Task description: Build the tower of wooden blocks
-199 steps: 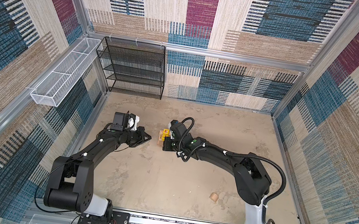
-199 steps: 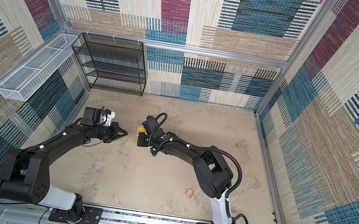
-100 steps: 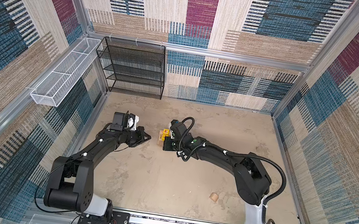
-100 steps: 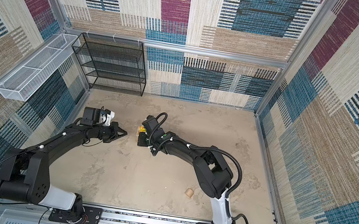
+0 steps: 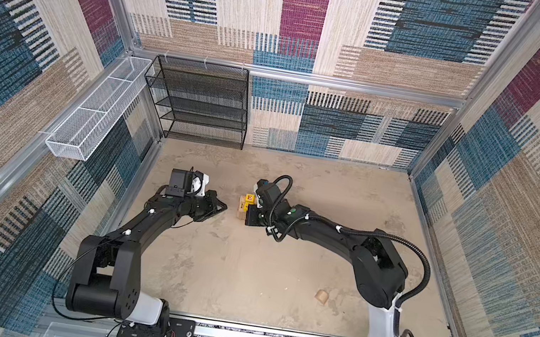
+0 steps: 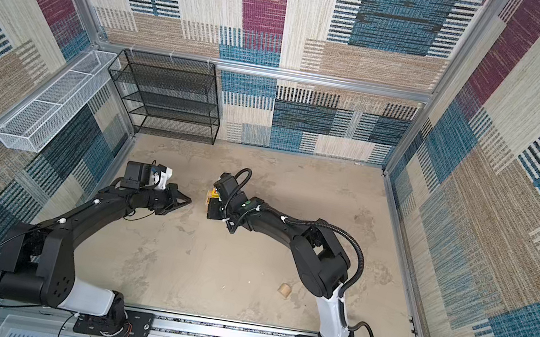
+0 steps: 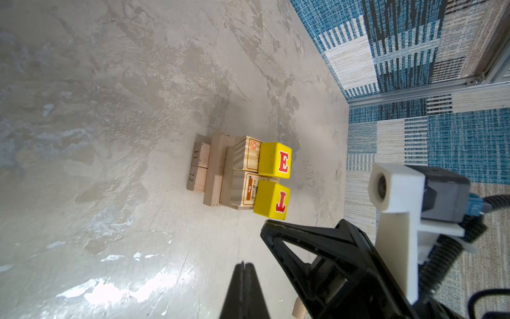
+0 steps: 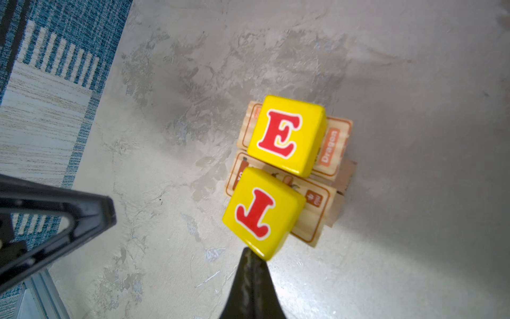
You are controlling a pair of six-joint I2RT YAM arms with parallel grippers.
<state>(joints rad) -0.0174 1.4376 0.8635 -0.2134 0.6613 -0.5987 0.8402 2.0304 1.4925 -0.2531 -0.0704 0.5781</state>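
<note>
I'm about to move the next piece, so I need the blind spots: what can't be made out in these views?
Tower: in the top right view the right arm hides most of it.
Its lower layers: in the right wrist view the E block and T block mostly cover them.
Right gripper: whether its tip touches the T block is unclear, right wrist view.
Rounded tan piece: tiny in top views.

Glossy yel. blocks (image 8: pixel 285 135), matt wood planks (image 7: pixel 214 171)
</note>
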